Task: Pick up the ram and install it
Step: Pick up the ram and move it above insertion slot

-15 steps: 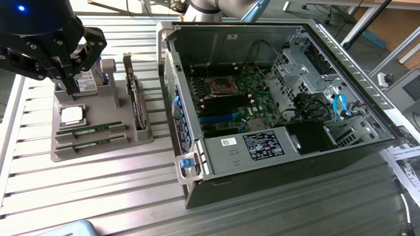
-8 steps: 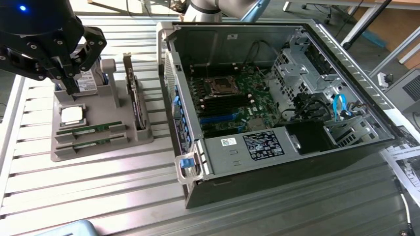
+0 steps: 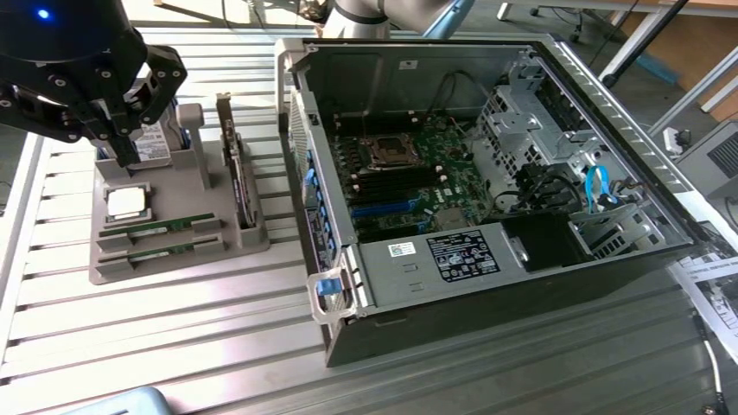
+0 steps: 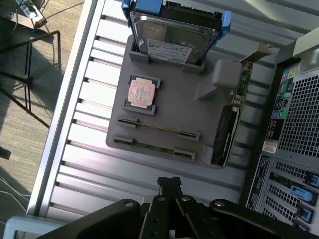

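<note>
Zero steps are showing as done. Gripper [image 3: 123, 149] is hanging well above the grey holder [image 3: 173, 264], jaws pinched together and carrying nothing, touching nothing. In the wrist view its tips are sitting over the slatted tabletop [image 4: 89, 164], just off the holder's ram side.

Both ram sticks [image 3: 155, 227] [image 3: 148, 252] are resting on edge in their slots on the holder, side by side, just beside the CPU chip [image 3: 127, 201]. Neither is being lifted. Hard drive [image 4: 174, 35] and expansion card [image 3: 238, 173] are standing in their own slots on the same holder.

Open PC case [image 3: 346, 290] is lying beside the holder, motherboard [image 3: 427, 173] exposed. My read: its memory slots [image 3: 398, 181] are looking unfilled, so pick and install are both outstanding.
</note>
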